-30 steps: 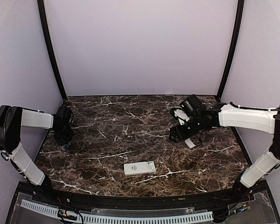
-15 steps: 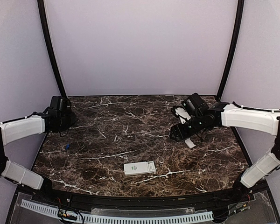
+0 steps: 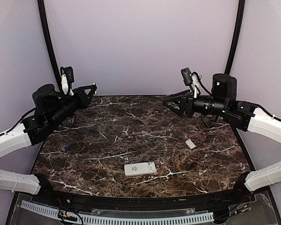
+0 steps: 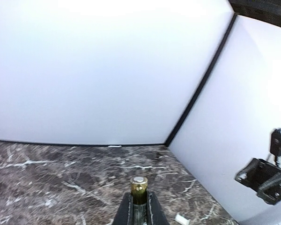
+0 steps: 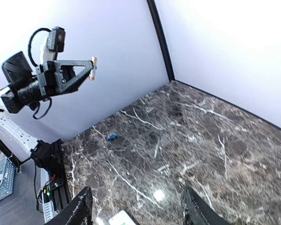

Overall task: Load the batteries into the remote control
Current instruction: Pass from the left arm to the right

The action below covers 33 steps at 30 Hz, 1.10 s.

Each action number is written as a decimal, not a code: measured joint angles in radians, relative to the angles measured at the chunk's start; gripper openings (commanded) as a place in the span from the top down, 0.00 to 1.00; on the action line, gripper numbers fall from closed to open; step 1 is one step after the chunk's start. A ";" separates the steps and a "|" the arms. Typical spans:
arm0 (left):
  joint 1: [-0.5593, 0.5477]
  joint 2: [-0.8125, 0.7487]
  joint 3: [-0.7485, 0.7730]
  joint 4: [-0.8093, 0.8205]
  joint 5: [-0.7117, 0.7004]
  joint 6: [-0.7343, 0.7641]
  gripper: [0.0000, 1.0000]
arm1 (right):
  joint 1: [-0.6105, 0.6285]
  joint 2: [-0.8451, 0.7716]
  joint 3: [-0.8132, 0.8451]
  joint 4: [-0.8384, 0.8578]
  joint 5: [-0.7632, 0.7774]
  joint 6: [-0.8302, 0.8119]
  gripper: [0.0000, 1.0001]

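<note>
Above the left side of the dark marble desk [image 3: 131, 119], the left pincer [image 3: 92, 87] hangs raised and pinches a single battery [image 4: 139, 186], whose brass-coloured tip pokes out beyond the fingers and points upward, well clear of anything it could be fitted into. Below it, near the desk's left edge, lies a small blue object [image 3: 66, 146], too small to identify. At the front centre, the remote control [image 3: 140, 168] lies flat on the desk with neither arm touching it; from this height it is not possible to tell which face is up or whether its battery bay is open. To its right, well apart from it, lies a small white piece [image 3: 190, 144] that may be the battery cover, though that is only a guess. On the right, the right pincer [image 5: 136, 197] is held high with its fingers spread and nothing between them. By this reading the job is at an early stage: one battery is in hand but not yet brought to the remote control, no battery can be seen seated in it, and the loading and any closing up are yet to be done.
</note>
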State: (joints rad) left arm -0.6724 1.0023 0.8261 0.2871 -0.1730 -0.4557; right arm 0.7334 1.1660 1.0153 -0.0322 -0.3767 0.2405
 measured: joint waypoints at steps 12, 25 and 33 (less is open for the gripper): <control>-0.183 0.103 -0.005 0.416 0.371 0.166 1.00 | 0.212 0.273 0.243 0.192 -0.071 -0.047 0.46; -0.203 0.159 -0.025 0.542 0.473 0.243 1.00 | 0.268 0.370 0.314 0.281 -0.118 -0.071 0.80; -0.207 0.192 -0.032 0.603 0.495 0.235 1.00 | 0.268 0.373 0.314 0.282 -0.115 -0.087 0.86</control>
State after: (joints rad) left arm -0.8795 1.1946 0.7937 0.8898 0.3222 -0.2207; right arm 1.0016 1.5394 1.3296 0.2497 -0.4915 0.1539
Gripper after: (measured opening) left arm 0.065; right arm 0.122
